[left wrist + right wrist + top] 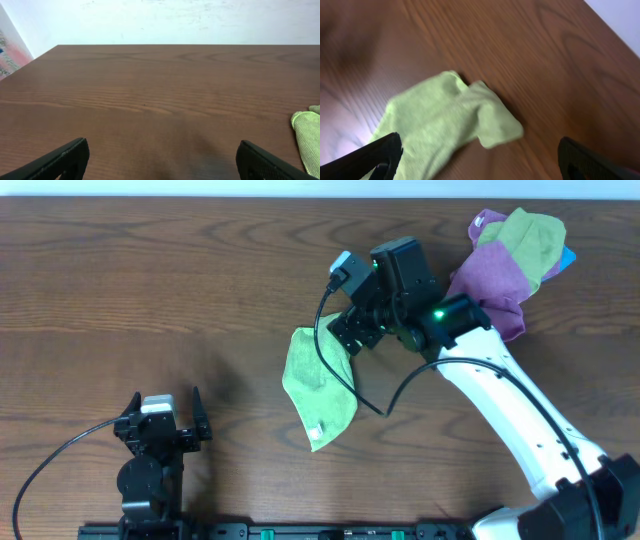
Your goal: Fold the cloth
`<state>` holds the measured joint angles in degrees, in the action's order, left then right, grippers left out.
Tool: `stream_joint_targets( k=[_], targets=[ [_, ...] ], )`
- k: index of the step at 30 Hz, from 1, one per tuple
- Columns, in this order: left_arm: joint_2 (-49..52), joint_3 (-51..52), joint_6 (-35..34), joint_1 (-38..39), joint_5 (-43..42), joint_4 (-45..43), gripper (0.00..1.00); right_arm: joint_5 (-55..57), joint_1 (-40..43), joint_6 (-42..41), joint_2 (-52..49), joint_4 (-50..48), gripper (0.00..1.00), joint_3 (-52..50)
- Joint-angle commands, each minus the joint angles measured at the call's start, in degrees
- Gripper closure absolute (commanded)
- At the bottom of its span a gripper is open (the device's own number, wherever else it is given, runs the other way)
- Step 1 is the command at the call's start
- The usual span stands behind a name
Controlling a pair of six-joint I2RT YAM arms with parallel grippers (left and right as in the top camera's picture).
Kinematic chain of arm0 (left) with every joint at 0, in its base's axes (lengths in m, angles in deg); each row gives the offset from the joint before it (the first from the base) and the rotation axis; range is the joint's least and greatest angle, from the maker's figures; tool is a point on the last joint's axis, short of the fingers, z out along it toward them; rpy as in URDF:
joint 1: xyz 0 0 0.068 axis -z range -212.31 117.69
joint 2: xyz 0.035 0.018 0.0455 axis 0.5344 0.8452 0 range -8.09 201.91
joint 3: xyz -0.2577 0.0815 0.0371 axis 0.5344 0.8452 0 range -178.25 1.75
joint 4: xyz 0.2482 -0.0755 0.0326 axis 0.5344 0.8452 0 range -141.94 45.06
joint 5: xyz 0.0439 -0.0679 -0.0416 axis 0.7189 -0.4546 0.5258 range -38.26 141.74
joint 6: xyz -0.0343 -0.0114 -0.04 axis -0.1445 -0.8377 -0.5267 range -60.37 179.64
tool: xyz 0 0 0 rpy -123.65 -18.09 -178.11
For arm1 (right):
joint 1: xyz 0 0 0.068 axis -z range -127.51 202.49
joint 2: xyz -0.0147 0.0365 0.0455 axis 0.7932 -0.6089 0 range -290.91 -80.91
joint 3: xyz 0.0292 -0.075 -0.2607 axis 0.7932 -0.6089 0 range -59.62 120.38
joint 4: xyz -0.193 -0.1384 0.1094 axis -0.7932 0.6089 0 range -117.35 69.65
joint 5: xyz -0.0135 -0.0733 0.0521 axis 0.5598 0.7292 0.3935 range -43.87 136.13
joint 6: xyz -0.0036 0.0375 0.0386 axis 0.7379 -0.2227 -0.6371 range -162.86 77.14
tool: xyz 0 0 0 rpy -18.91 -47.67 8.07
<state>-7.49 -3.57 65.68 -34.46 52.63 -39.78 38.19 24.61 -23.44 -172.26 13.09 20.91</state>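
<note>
The lime yellow-green cloth (312,385) lies crumpled near the middle of the wooden table, its white tag (314,433) at the near end. My right gripper (352,338) hovers open over the cloth's far right corner. In the right wrist view the cloth (440,117) lies bunched below and to the left of the open right gripper (480,150), with nothing between the fingers. My left gripper (166,400) stands open at the near left, well apart from the cloth. In the left wrist view the left gripper (162,150) holds nothing, and only the cloth's edge (307,137) shows at far right.
A purple cloth (490,285) bunched with a duller green cloth (525,235) lies at the back right, something blue (567,258) peeking out behind. The right arm's black cable (335,370) hangs over the lime cloth. Bare table (150,290) spreads to the left.
</note>
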Motion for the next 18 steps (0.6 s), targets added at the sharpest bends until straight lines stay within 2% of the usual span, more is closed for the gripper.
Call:
stream_joint_targets(
  k=[1, 6, 12, 18],
  targets=[
    [-0.3, 1.0, 0.4, -0.2, 1.0, 2.1, 0.05, 6.7, 0.4, 3.7, 6.1, 2.0, 0.01, 0.7],
    [-0.3, 1.0, 0.4, -0.2, 1.0, 2.1, 0.05, 7.8, 5.2, 3.8, 14.3, 5.2, 0.01, -1.2],
    [-0.3, 1.0, 0.4, -0.2, 1.0, 2.1, 0.05, 2.5, 13.8, 0.8, 25.6, -0.1, 0.07, -13.0],
    [-0.3, 1.0, 0.4, -0.2, 1.0, 2.1, 0.05, 0.0, 14.8, -2.8, 33.3, -0.8, 0.07, -20.2]
  ],
)
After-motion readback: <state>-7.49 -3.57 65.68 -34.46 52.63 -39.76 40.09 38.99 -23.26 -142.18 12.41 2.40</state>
